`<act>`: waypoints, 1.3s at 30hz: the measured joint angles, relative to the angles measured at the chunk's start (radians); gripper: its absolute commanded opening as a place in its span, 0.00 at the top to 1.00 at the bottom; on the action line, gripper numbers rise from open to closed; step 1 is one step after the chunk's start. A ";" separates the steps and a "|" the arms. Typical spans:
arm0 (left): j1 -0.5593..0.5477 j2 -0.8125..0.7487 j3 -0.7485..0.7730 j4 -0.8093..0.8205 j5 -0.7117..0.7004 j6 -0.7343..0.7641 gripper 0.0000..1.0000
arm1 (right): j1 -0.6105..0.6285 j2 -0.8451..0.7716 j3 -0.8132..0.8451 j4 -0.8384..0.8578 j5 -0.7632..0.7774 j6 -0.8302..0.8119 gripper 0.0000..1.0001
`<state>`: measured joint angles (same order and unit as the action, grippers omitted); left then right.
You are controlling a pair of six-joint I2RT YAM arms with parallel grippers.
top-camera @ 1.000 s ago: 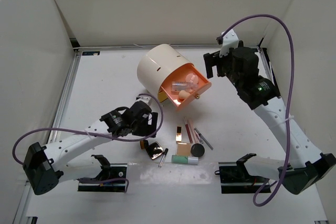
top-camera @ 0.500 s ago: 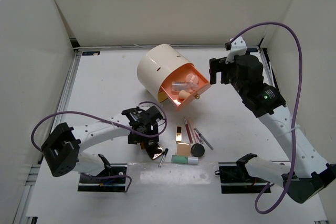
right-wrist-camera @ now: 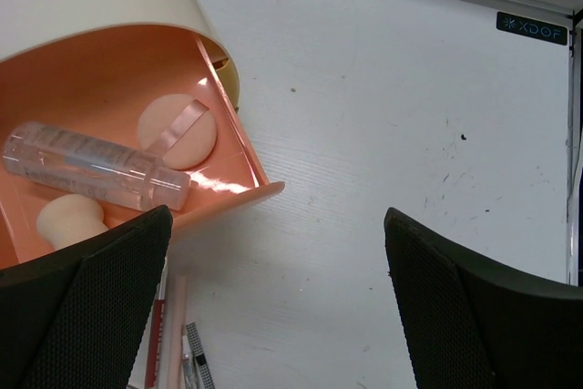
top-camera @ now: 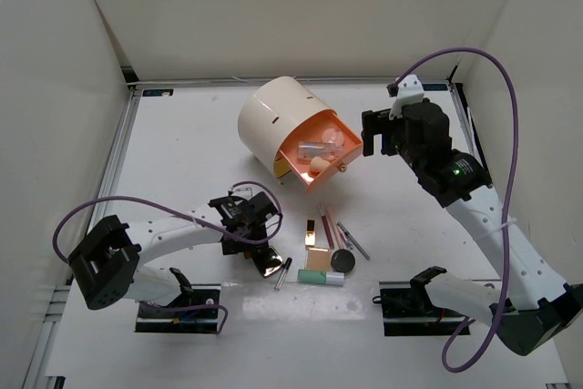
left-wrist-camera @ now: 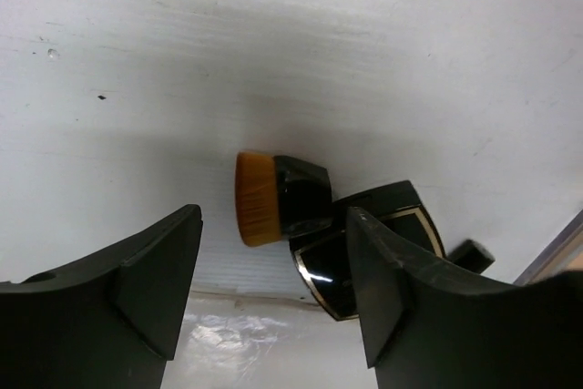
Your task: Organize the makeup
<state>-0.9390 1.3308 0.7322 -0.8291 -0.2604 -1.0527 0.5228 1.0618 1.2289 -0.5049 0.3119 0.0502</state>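
Left wrist view: the left gripper had dropped, jaws narrowing around the brush, pickup imminent; right gripper jaws gaped wide.

- We find the cylindrical box toward the far edge of the table, about midway along it.
- Its drawer juts toward the near right. In it lies a tube, with a flat sponge behind and a rounded sponge in front.
- By the near edge's middle, the square compact lies leftmost, with a brush just beside it.
- To its right lie the pencils, and nearer us the pad, round compact and second tube.
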 measured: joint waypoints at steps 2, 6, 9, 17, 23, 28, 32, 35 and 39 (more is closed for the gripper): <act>0.000 0.000 -0.005 0.014 -0.006 -0.005 0.30 | 0.000 0.000 0.000 -0.009 0.000 0.004 0.01; 0.000 0.001 -0.026 0.022 -0.011 -0.016 0.39 | 0.000 -0.001 -0.001 -0.019 0.000 0.013 0.01; 0.000 -0.002 -0.054 0.023 -0.010 -0.030 0.44 | 0.000 -0.006 -0.004 -0.019 0.000 0.020 0.01; -0.001 -0.041 -0.081 0.018 -0.009 -0.045 0.55 | 0.000 -0.016 -0.016 -0.020 0.000 0.030 0.01; -0.005 -0.064 0.014 -0.056 -0.034 -0.026 0.56 | 0.000 -0.020 -0.017 -0.020 0.005 0.034 0.01; -0.007 -0.070 0.277 -0.121 -0.109 0.061 0.54 | 0.000 -0.063 -0.037 -0.018 0.069 0.051 0.01; -0.007 -0.070 0.500 -0.055 -0.166 0.204 0.51 | -0.004 -0.103 -0.056 -0.017 0.120 0.058 0.01; -0.007 -0.034 0.655 0.031 -0.180 0.334 0.50 | -0.005 -0.125 -0.063 -0.016 0.147 0.068 0.01; -0.007 0.098 0.842 0.122 -0.188 0.474 0.47 | -0.005 -0.143 -0.069 -0.016 0.169 0.076 0.01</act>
<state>-0.9459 1.4284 1.5738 -0.7074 -0.4480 -0.5789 0.5179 0.9184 1.1603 -0.5213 0.4812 0.1265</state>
